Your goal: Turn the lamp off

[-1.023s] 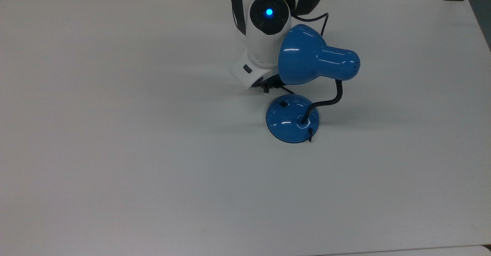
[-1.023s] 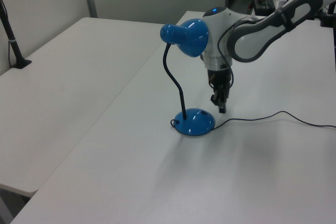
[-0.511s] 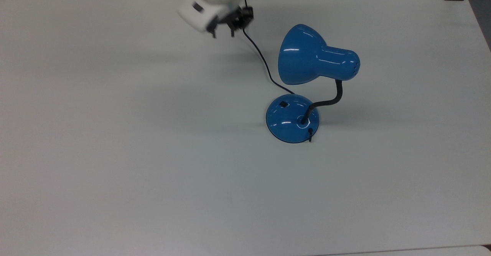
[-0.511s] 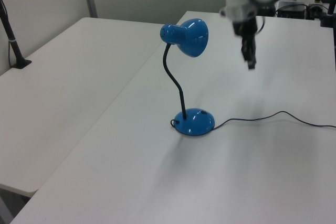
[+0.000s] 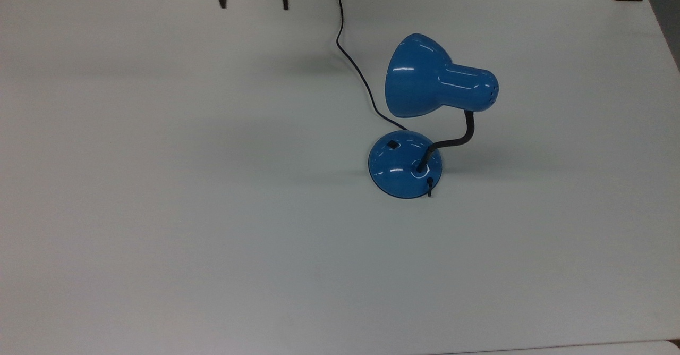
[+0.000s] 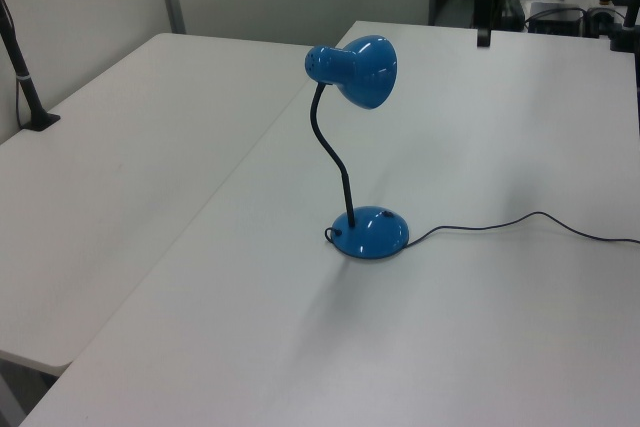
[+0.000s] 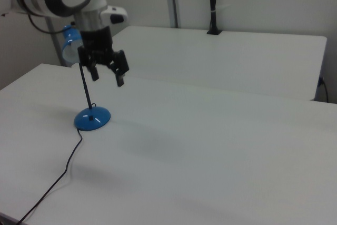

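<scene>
Blue and glossy, the lamp (image 5: 419, 132) stands upright on the white tabletop (image 5: 212, 211), well apart from the end effector (image 7: 107, 72), which hangs above the tabletop, released, fingers spread and holding nothing. In the top view the shade faces the top view's left; the cord (image 5: 356, 65) trails toward the far edge.

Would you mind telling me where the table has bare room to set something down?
The top view's whole left half and bottom strip of the table are bare. It is crowded around the lamp and along its cord, running toward the open gripper.
</scene>
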